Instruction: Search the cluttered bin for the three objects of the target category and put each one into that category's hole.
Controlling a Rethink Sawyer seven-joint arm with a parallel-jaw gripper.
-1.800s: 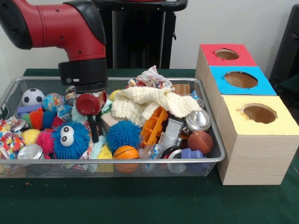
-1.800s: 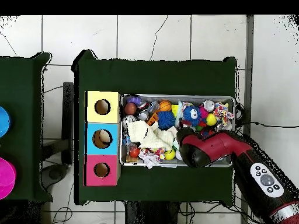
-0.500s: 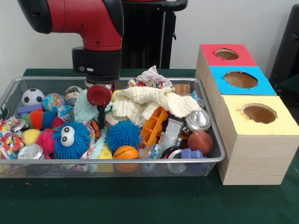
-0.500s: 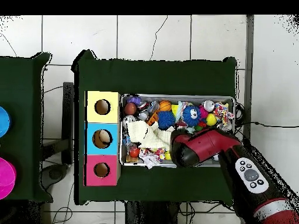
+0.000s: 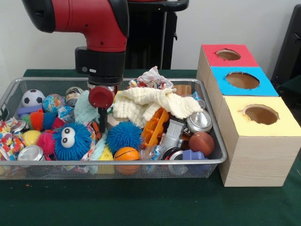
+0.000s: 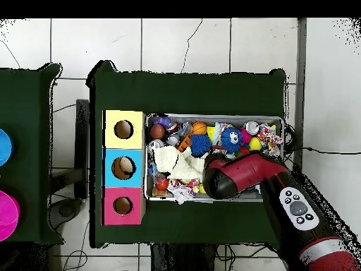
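On the green table (image 5: 141,207) sits the mesh bin (image 5: 28,87), with the wood box (image 5: 256,155) just beside it, so sorted items travel only a short way. The box's red hole (image 5: 228,54) lies at the end nearest the pedestal, beyond the blue and yellow ones. The arm (image 5: 94,23) comes down over the bin's middle, and the gripper (image 5: 101,123) is sunk among the clutter, just beside a teal cloth (image 5: 84,110) and a blue puffer ball (image 5: 71,140). Whether the jaws are wide, narrow or holding anything I cannot tell; only one dark finger shows below a red disc. A cream knit cloth (image 5: 150,106) drapes over the centre and may hide things. No plush animal shows plainly in either view, so the targets are probably buried and the search is at an early stage. Compared with half a second ago, the arm has shifted slightly toward the box; the clutter looks unmoved.
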